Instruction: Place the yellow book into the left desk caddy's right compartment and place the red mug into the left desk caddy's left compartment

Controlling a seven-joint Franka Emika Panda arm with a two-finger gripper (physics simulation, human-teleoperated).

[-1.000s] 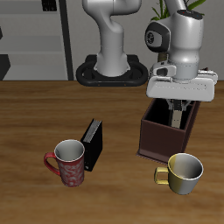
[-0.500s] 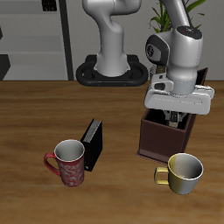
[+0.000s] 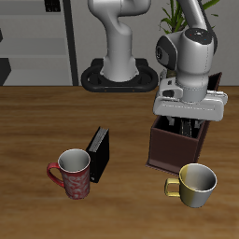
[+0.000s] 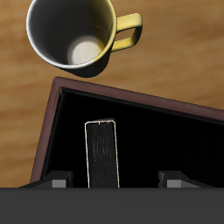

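Yellow book [image 4: 101, 154], thin and flat, lies inside your dark, thin-walled left desk caddy [image 3: 174, 145]; jaws spread, holding nothing, above the wood-grain tabletop [image 3: 37, 131].

mugs: 2 — red mug [image 3: 73, 174], yellowish mug [image 3: 197, 183] | black book [image 3: 98, 154]: 1 | caddy [image 3: 175, 147]: 1 | notepad [image 4: 101, 154]: 1

Study-like room: shelving [image 3: 37, 42], potted plant [image 3: 177, 13]
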